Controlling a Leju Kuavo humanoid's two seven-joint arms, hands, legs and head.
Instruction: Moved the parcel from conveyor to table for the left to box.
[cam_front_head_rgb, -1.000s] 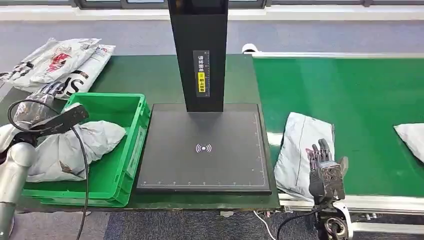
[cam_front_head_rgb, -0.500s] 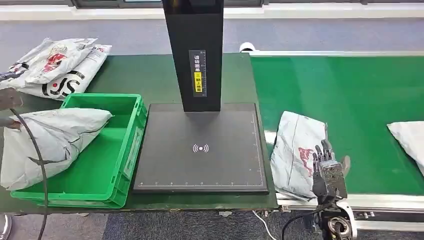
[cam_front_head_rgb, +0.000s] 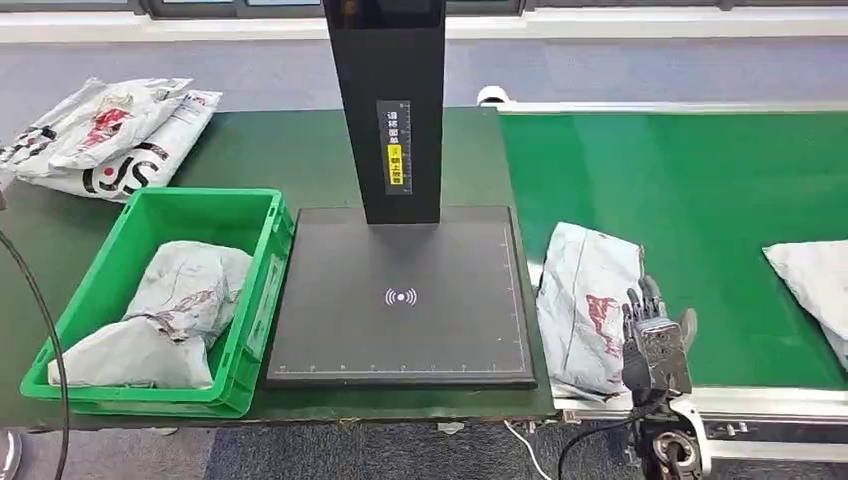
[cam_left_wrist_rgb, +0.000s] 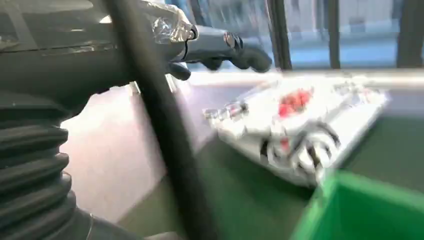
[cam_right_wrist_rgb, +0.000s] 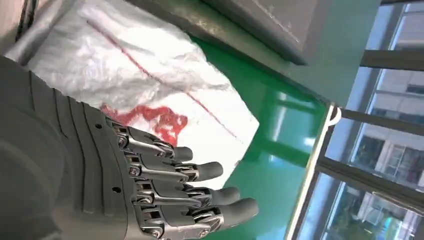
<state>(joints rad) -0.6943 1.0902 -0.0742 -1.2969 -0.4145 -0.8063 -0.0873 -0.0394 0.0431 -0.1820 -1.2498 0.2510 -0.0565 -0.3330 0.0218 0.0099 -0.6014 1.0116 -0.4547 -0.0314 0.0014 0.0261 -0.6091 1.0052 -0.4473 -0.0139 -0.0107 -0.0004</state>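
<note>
Since 0.5 s ago: grey parcel (cam_front_head_rgb: 160, 318) now lies in green crate (cam_front_head_rgb: 262, 285); left hand (cam_left_wrist_rgb: 220, 47) withdrawn, empty, fingers apart. Right hand (cam_front_head_rgb: 655, 343), fingers spread, beside conveyor parcel (cam_front_head_rgb: 585, 305). Next: grasp it, carry left to scanner pad (cam_front_head_rgb: 400, 297).

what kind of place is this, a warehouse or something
Probably a parcel sorting station: a green conveyor belt carrying mail bags, a scanner stand on the table, and a green crate collecting a bagged parcel.
</note>
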